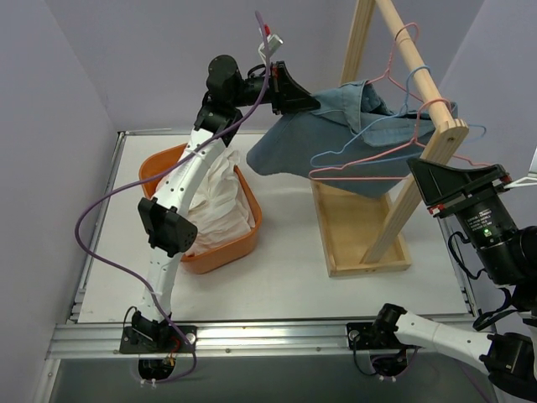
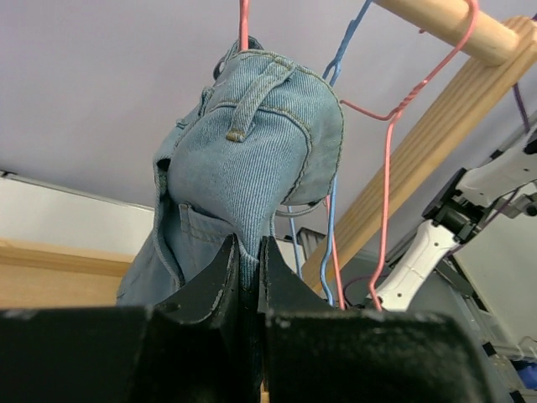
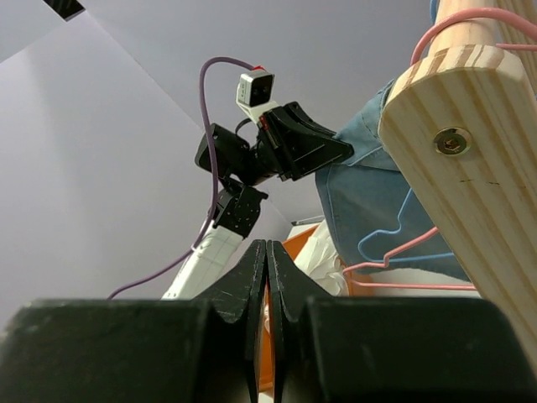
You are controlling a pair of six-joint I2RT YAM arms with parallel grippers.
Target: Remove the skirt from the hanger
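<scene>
A blue denim skirt (image 1: 336, 134) hangs from the wooden rack's rail (image 1: 415, 59), still on a pink wire hanger (image 1: 394, 63). My left gripper (image 1: 312, 105) is raised high and shut on the skirt's left edge; in the left wrist view the denim (image 2: 252, 159) is pinched between the jaws (image 2: 248, 252). My right gripper (image 1: 419, 172) is shut and empty, high to the right of the rack, near the rail's end (image 3: 457, 143). In the right wrist view the skirt (image 3: 369, 193) shows beyond my shut fingers (image 3: 266, 256).
An orange basket (image 1: 168, 164) holds white cloth (image 1: 222, 201) at the left. Empty pink (image 1: 369, 172) and blue (image 1: 419, 92) hangers hang on the rail. The rack's wooden base tray (image 1: 361, 243) stands at centre right. A purple cable (image 1: 101, 210) loops beside the left arm.
</scene>
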